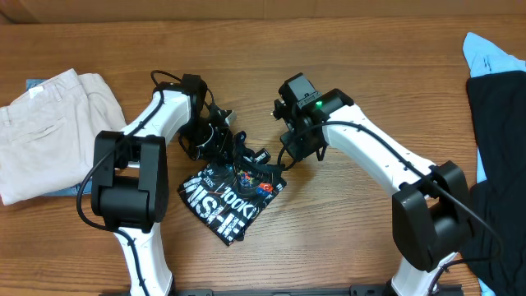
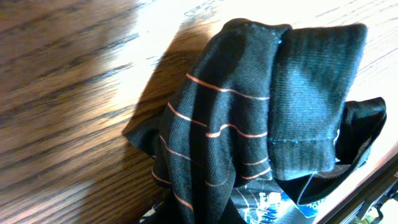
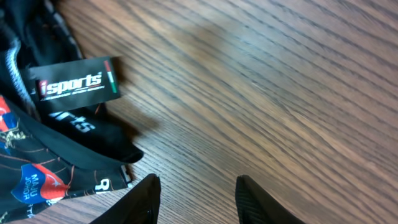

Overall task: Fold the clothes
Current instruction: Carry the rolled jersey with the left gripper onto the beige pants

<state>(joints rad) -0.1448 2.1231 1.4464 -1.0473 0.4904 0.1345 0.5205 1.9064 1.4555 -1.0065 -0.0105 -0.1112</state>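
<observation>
Clothes [image 1: 233, 196]: crumpled, far edge bunched up.
Left gripper [image 1: 215, 138]: closed; bunched far edge is pinched.
Right gripper [image 3: 196, 182]: fingers parted; nothing is held; right of Clothes.

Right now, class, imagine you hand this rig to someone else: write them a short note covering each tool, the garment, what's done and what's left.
Left tool: shut, apparently pinching the black garment at its upper edge.
Right tool: open, empty, over bare table beside the garment.
Garment: bunched mid-table, between the two arms.
Done: no neat fold visible.
To do: spread it flat, then fold.
</observation>
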